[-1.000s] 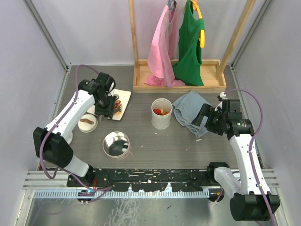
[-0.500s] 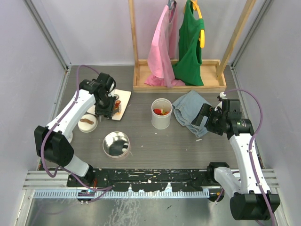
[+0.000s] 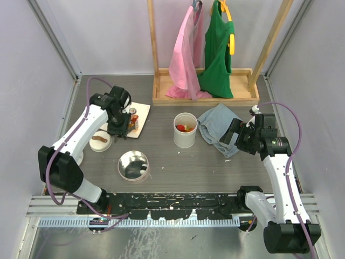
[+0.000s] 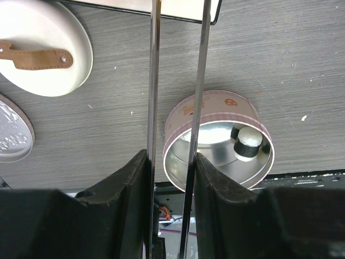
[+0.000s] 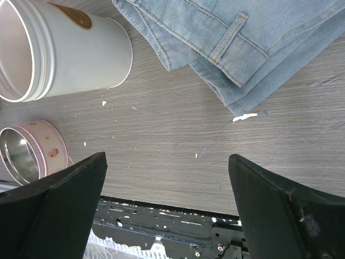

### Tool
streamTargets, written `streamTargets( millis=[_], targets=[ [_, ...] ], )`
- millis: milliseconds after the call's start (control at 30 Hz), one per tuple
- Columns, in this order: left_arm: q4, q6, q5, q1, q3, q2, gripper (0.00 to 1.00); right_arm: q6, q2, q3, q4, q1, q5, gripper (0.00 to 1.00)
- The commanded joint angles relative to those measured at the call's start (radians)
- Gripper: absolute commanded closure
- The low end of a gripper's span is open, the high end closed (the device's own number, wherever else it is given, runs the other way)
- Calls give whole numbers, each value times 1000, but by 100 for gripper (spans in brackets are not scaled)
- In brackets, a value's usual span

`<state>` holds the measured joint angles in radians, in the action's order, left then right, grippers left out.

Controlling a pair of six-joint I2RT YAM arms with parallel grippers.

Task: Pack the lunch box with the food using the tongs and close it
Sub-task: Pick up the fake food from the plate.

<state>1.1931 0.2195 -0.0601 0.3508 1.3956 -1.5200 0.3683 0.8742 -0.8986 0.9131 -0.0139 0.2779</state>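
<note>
Lunch box open — food inside; red, orange

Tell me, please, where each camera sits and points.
Top external: fixed above, behind the robot, looking down on the grey table; left arm and right arm whole.
Left wrist: on the left arm, looks down along slim grey metal tongs in its black jaws, onto a pink-walled round tin.
Right wrist: on the right arm, looks down on folded blue denim past its open jaws.
Shared: both wrists see the tin.
</note>
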Motion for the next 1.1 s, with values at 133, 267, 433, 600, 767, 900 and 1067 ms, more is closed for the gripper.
streamTargets(
  millis=[133,267,433,600,767,900,1067],
  targets=[
    [-11,-4,13,-11,-20,61,63,-9,-22,-20,-39,6,4,0],
    [-18,1,13,-11,-17,76,68,-9,-24,-19,-39,6,4,0],
    [-39,9,11,-13,-9,121,72,-10,-27,-17,-39,6,3,0],
    [-51,22,8,-15,5,160,74,-9,-21,-16,-40,6,4,0],
    [-36,33,13,-16,14,191,75,-9,-17,-20,-40,6,4,0],
    [-16,39,21,-15,16,222,75,-9,-16,-19,-40,7,4,0],
    [20,51,61,-17,15,290,75,-9,-12,-23,-39,5,6,0]
  ],
)
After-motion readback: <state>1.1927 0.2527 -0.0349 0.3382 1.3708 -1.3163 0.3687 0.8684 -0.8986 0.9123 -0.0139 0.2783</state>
